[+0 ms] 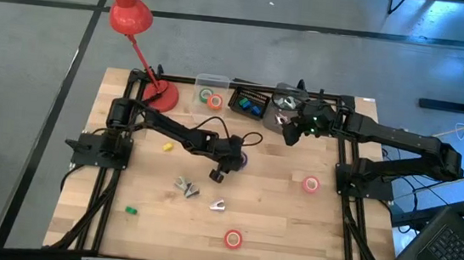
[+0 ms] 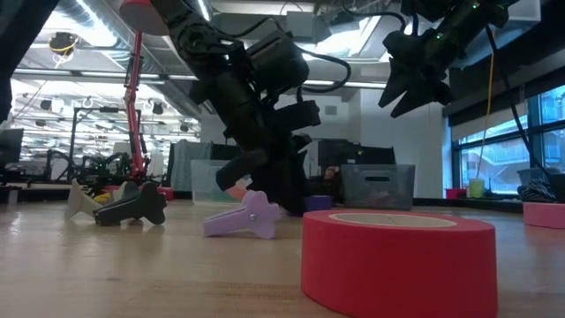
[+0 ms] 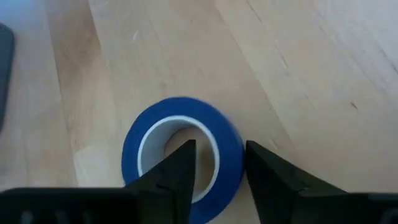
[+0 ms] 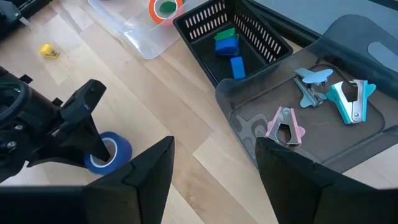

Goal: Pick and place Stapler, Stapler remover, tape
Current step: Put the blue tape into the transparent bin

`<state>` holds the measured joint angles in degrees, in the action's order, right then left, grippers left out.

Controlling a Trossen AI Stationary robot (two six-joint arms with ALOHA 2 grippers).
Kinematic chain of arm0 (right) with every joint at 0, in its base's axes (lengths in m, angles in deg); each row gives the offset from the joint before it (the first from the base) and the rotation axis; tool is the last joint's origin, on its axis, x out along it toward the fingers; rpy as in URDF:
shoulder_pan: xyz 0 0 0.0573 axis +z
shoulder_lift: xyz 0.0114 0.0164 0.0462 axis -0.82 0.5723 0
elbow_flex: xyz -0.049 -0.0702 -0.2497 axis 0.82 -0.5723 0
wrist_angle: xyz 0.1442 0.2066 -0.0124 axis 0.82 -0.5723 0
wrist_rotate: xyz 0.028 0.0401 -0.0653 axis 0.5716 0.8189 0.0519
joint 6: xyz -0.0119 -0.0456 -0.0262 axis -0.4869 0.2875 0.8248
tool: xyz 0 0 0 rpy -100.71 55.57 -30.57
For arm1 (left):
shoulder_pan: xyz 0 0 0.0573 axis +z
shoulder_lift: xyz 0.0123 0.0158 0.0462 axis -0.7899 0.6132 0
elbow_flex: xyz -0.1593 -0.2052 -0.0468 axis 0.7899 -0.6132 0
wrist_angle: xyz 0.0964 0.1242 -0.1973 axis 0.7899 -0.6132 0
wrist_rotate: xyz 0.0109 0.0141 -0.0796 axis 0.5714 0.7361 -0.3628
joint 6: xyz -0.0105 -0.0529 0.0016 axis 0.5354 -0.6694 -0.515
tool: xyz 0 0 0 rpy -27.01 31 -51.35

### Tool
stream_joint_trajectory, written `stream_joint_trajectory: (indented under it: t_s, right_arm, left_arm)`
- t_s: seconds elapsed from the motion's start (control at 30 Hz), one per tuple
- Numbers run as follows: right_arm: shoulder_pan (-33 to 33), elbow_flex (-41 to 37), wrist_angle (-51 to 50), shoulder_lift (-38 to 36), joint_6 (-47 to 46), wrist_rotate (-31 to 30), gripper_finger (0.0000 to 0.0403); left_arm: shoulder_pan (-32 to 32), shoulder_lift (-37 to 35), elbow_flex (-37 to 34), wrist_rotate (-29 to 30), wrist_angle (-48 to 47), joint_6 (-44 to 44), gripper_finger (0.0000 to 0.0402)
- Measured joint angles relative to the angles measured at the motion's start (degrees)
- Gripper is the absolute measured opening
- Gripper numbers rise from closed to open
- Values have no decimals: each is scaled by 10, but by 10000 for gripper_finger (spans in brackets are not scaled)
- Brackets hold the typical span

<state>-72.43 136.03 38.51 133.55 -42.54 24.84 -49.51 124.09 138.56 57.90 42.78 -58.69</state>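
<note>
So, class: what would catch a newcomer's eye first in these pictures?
The red desk lamp at the table's back left corner stands out. Mid-table, the left claw straddles the wall of a blue tape roll. The right claw hangs open above the grey tray of staple removers.
</note>
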Motion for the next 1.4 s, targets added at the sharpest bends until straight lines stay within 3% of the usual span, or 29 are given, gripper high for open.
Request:
stream_joint_trajectory:
  t_s: [0.2, 0.43, 0.83, 1.13, 1.4]
  right_arm:
    - [0, 0, 0, 0, 0, 0, 226]
    - [0, 0, -1, 0, 2, 0, 226]
    - [0, 0, -6, 0, 2, 0, 227]
    - [3, 0, -5, 0, 0, 0, 227]
    - [5, 0, -4, 0, 0, 0, 227]
  left_arm:
    - [-1, 0, -1, 2, -2, 1, 44]
    - [-1, -14, -2, 2, -12, -2, 40]
    - [19, -144, -5, 74, -160, -1, 40]
    - [102, -226, -3, 74, -189, 69, 40]
    - [226, -237, -3, 39, -242, 99, 40]
